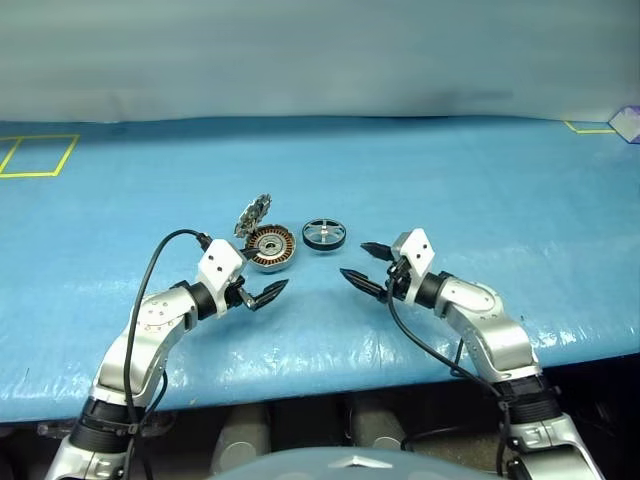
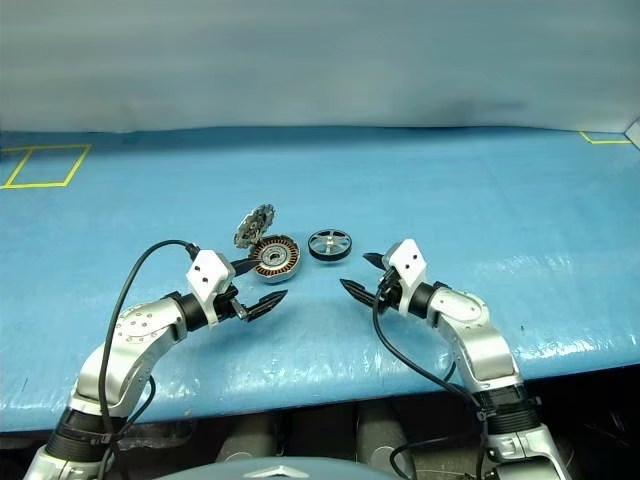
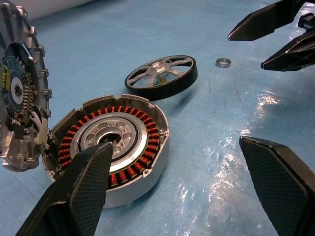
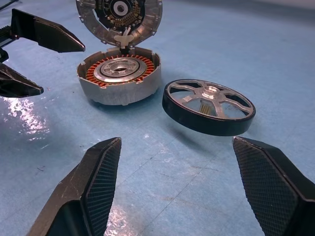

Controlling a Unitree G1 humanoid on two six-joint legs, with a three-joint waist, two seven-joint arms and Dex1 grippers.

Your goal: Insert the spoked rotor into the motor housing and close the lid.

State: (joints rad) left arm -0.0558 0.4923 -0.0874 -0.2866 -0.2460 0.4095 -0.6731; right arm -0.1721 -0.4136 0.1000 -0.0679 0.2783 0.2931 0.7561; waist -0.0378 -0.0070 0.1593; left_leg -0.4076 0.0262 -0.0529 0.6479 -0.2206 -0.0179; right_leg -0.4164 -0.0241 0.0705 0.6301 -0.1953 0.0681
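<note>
**Both grippers spread, nothing held**

Left gripper [image 1: 268, 278] has its fingers [image 3: 83, 191] spread wide just short of the motor housing [image 1: 271, 247]; right gripper [image 1: 365, 267] likewise gapes empty, aimed at the spoked rotor [image 1: 324, 234]; rotor rests tilted on the blue table [image 1: 480, 200] just beside the housing; lid [image 1: 254, 215] stands hinged open; a small ring [image 3: 223, 62] lies near the rotor

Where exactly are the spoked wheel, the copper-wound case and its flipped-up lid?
spoked rotor [image 4: 209, 93], right wrist view, on its silvery hub.
motor housing [image 4: 120, 70], right wrist view, on its centre plate.
lid [image 3: 17, 93], left wrist view, on its detailed underside.
</note>
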